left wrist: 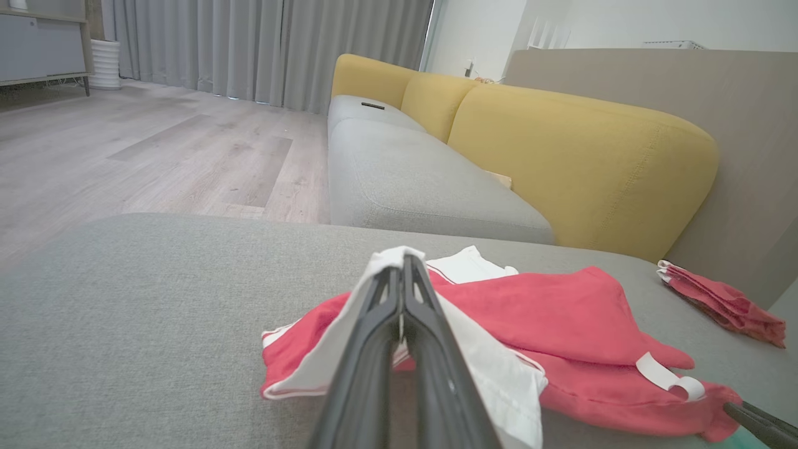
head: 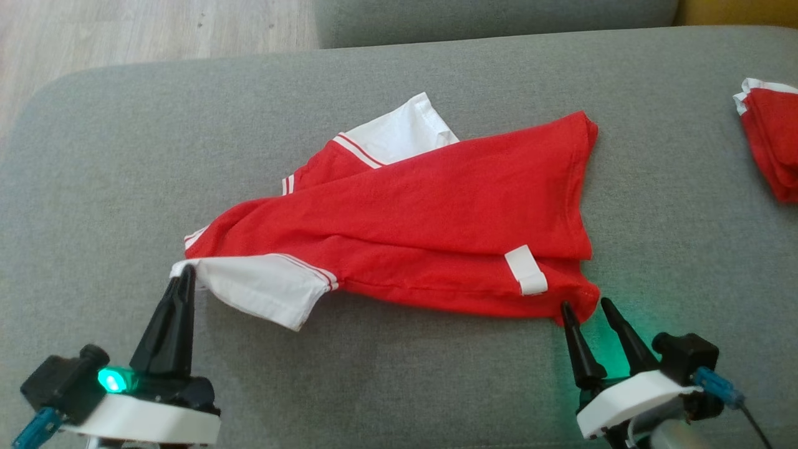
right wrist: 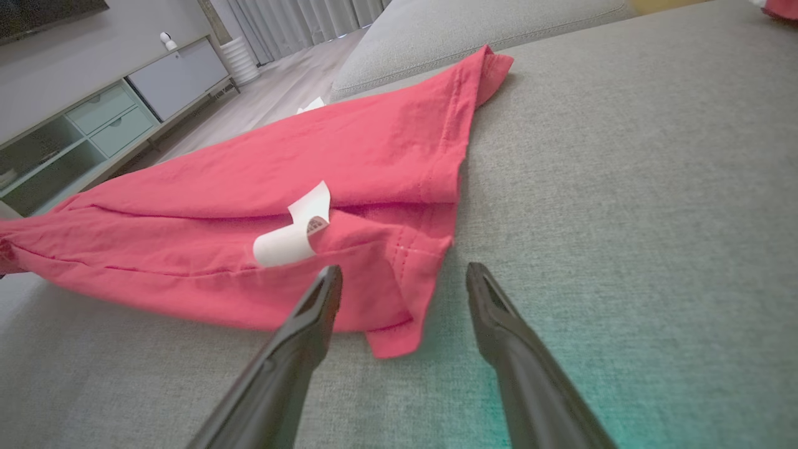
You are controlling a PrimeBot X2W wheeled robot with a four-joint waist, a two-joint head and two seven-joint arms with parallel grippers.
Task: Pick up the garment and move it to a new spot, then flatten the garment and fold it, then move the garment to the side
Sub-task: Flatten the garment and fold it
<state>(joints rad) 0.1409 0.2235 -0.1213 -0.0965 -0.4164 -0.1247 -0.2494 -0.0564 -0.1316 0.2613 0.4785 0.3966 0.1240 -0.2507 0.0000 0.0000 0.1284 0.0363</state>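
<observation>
Looking down at a red garment (head: 436,212) with white sleeves, lying loosely bunched and folded over itself in the middle of the grey cushion (head: 93,187). Left pincer (head: 182,271) clamped tight on the edge of the near white sleeve (head: 268,287) — fingers pressed together with cloth wrapped round the tips, plain enough from the left wrist view. Right pincer (head: 586,304) spread fairly wide at the garment's near right hem corner, gripping nothing — one fingertip over the red cloth, the other over bare cushion just beside it. Can't tell whether touching the fabric or just above it. Small white label (head: 525,269) curled up close to that corner. Also spotting a second red piece (head: 773,143), folded, well apart at the far right edge of the cushion. Yellow backrest (left wrist: 580,162) and pale wood floor (left wrist: 156,156) beyond.
</observation>
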